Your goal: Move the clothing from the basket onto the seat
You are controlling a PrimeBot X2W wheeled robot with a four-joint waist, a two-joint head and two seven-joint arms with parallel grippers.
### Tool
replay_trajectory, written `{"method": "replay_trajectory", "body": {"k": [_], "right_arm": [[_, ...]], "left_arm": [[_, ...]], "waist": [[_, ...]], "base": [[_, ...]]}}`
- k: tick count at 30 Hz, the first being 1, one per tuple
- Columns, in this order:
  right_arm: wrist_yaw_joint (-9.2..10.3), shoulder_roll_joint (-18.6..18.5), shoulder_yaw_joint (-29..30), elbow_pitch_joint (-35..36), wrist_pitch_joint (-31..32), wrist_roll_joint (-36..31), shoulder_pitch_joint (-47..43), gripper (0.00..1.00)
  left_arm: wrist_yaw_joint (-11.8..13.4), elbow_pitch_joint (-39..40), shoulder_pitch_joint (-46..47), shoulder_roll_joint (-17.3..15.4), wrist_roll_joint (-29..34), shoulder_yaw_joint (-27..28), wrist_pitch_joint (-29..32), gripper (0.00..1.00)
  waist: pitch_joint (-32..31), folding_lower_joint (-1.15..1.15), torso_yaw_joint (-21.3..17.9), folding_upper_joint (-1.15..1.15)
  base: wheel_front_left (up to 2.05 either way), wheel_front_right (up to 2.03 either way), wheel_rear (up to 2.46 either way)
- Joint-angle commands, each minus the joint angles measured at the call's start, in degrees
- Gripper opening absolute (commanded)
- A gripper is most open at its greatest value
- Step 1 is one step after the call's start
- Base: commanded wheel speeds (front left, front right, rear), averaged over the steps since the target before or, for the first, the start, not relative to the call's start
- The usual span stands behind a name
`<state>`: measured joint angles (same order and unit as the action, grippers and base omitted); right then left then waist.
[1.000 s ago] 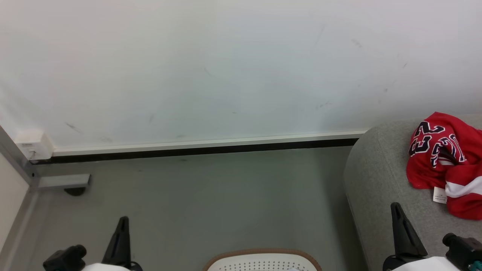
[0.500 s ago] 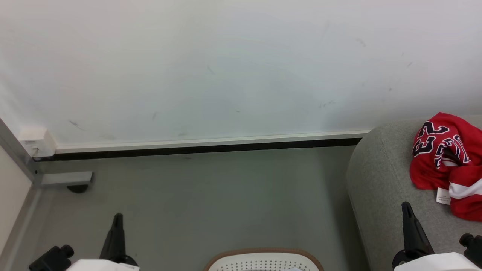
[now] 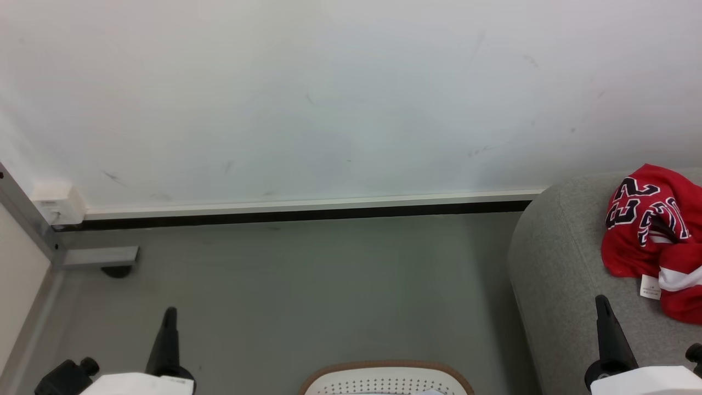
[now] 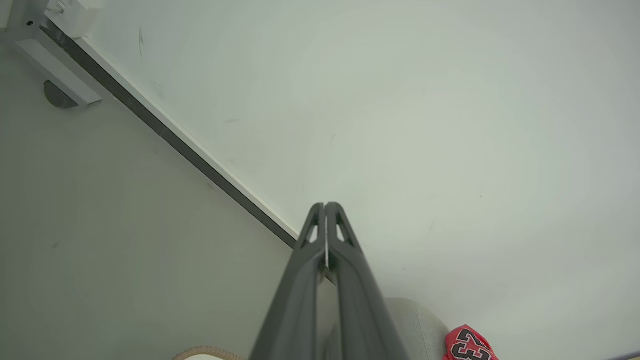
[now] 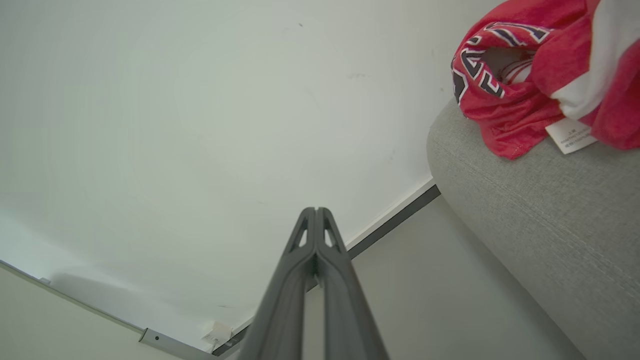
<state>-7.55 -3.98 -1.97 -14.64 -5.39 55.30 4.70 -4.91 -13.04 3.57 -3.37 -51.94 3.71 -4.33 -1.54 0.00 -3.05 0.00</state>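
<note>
The red clothing (image 3: 652, 236), a jersey with the number 23 and a small white tag, lies crumpled on the grey seat (image 3: 554, 269) at the right; it also shows as clothing (image 5: 530, 80) on the seat (image 5: 540, 210) and as clothing (image 4: 469, 345). The white basket (image 3: 386, 378) with its tan rim peeks up at the bottom centre, its inside mostly hidden. My left gripper (image 3: 169, 314) is shut and empty, left of the basket. My right gripper (image 3: 601, 300) is shut and empty over the seat's front. Both hold nothing in the wrist views: left gripper (image 4: 325, 205), right gripper (image 5: 316, 210).
A white wall (image 3: 329, 99) with a dark skirting strip (image 3: 285, 216) runs across the back. A grey metal frame with a white box (image 3: 57, 203) stands at the left corner. Grey floor (image 3: 307, 285) lies between the wall and the basket.
The whole head view has shifted slightly, so the camera has turned. Both grippers have moved outward a little in the picture. The jersey lies as before.
</note>
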Motion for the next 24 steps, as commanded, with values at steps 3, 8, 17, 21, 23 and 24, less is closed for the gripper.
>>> {"method": "replay_trajectory", "body": {"k": [3,8,17,21,23,24], "right_arm": [[0.04,-0.8,0.5,0.5,0.7,3.8,1.9,0.00],[0.04,-1.1,0.7,0.5,1.3,7.2,2.0,0.00],[0.05,-1.4,1.1,0.4,2.2,12.3,2.1,0.00],[0.06,-1.6,1.2,0.4,2.6,14.8,2.1,0.00],[0.06,-1.7,1.2,0.4,2.8,16.0,2.2,0.00],[0.06,-1.8,1.3,0.4,2.9,16.5,2.2,0.00]], "left_arm": [[0.3,1.1,1.5,-0.2,-3.7,0.5,0.9,0.00],[0.5,1.4,1.6,-0.1,-6.9,0.7,1.8,0.00],[0.8,1.9,1.7,0.0,-11.9,1.1,3.1,0.00],[0.9,2.1,1.8,0.0,-14.1,1.2,3.8,0.00],[1.0,2.2,1.9,0.0,-15.3,1.3,4.1,0.00],[1.0,2.2,1.9,0.0,-15.9,1.3,4.3,0.00]], "waist": [[0.1,0.00,0.2,0.00],[0.2,0.00,0.3,0.00],[0.3,0.00,0.6,0.00],[0.4,0.00,0.8,0.00],[0.4,0.00,0.9,0.00],[0.4,0.00,0.9,0.00]], "base": [[0.00,0.00,0.00],[0.00,0.00,0.00],[0.00,0.00,0.00],[0.00,0.00,0.00],[0.00,0.00,0.00],[0.00,0.00,0.00]]}}
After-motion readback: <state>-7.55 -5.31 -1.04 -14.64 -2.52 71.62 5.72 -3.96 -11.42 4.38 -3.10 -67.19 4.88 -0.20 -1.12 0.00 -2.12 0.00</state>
